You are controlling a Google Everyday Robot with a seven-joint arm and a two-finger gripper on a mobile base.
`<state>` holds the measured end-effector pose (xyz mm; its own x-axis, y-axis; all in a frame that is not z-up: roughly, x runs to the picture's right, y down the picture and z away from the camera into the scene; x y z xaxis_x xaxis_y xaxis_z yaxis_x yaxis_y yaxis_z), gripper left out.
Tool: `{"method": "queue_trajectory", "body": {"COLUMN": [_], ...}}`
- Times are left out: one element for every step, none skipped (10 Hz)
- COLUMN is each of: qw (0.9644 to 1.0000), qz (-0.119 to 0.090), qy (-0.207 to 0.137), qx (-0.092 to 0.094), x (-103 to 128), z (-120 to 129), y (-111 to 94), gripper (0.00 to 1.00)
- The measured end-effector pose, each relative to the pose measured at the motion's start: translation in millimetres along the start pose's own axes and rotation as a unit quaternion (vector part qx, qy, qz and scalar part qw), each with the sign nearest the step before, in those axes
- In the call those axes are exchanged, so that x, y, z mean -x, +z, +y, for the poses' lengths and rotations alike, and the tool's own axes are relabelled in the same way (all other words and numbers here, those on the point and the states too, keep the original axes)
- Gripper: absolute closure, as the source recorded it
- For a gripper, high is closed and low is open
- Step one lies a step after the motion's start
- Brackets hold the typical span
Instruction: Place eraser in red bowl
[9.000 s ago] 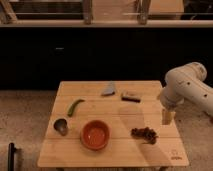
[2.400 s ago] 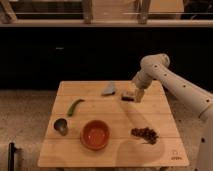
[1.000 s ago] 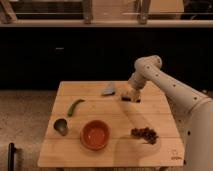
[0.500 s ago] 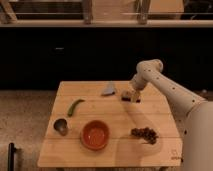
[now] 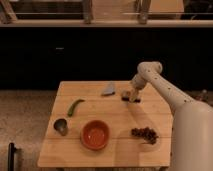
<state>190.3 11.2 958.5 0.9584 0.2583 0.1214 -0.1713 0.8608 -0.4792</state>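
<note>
The eraser [image 5: 131, 98] is a small dark block lying on the wooden table [image 5: 115, 112] near its far right edge. My gripper [image 5: 130, 94] is just above the eraser, at the end of the white arm [image 5: 160, 84] that reaches in from the right. The red bowl [image 5: 95, 134] sits upright near the table's front, left of centre, well away from the gripper and the eraser.
A grey cloth-like piece [image 5: 108, 89] lies just left of the gripper. A green pepper [image 5: 75, 106] lies at the left. A small metal cup [image 5: 61, 126] stands at the front left. A dark cluster of grapes [image 5: 145, 133] lies at the front right.
The arm swung from the table's right side to the eraser and lowered towards it. Over the last second it shifted only slightly at the eraser.
</note>
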Motion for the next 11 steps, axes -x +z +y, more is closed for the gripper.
{"method": "queue_trajectory", "body": {"qw": [1.0,1.0,0.9999,0.9999,0.9998,0.9997,0.9996,0.9995,0.9995,0.9994,0.9995], "qz": [0.001,0.002,0.003,0.005,0.006,0.008,0.008,0.008,0.006,0.004,0.001], "qy": [0.002,0.004,0.005,0.006,0.009,0.013,0.015,0.017,0.019,0.021,0.02], "qx": [0.004,0.008,0.012,0.014,0.017,0.02,0.022,0.023,0.026,0.026,0.025], "x": [-3,-5,-7,-11,-15,-19,-22,-24,-26,-27,-27], "z": [0,2,4,7,10,14,17,20,22,23,23], "y": [4,6,8,9,10,11,13,14,17,19,21], "gripper": [0.2,0.2,0.2,0.2,0.2,0.2,0.2,0.2,0.2,0.2,0.2]}}
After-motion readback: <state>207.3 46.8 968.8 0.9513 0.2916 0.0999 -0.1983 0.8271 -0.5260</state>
